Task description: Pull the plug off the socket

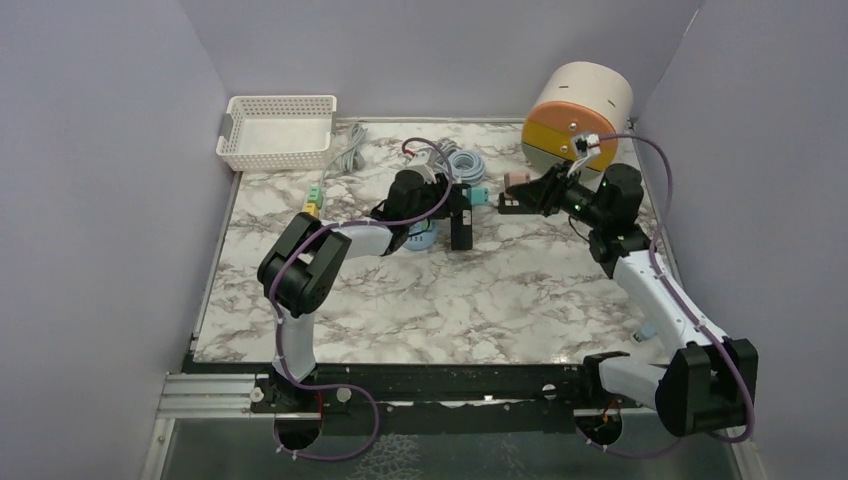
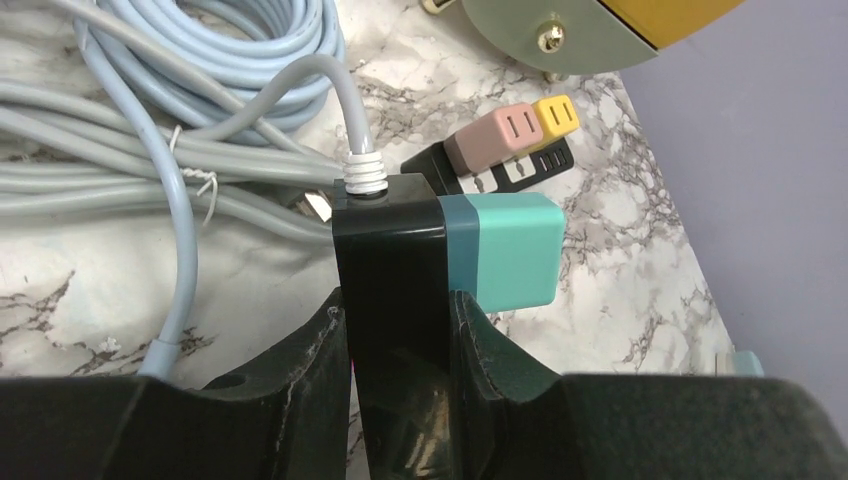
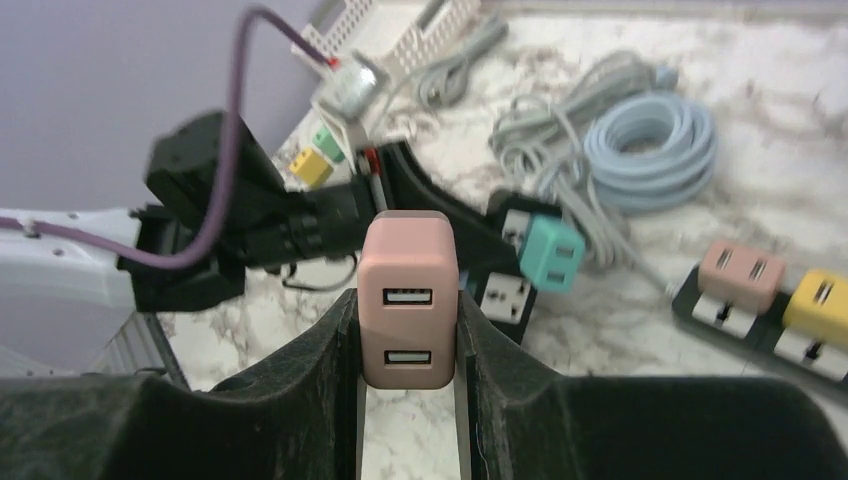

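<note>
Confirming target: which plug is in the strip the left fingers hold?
The teal plug, seated in the black strip between the left fingers. The pink plug and yellow plug sit in a second strip farther off.

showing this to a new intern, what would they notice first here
The left fingers clamp a black power strip mid-table, with a teal plug seated in it. Facing them, the right fingers grip a pink USB charger. A big yellow-and-orange drum stands at the back right.
</note>
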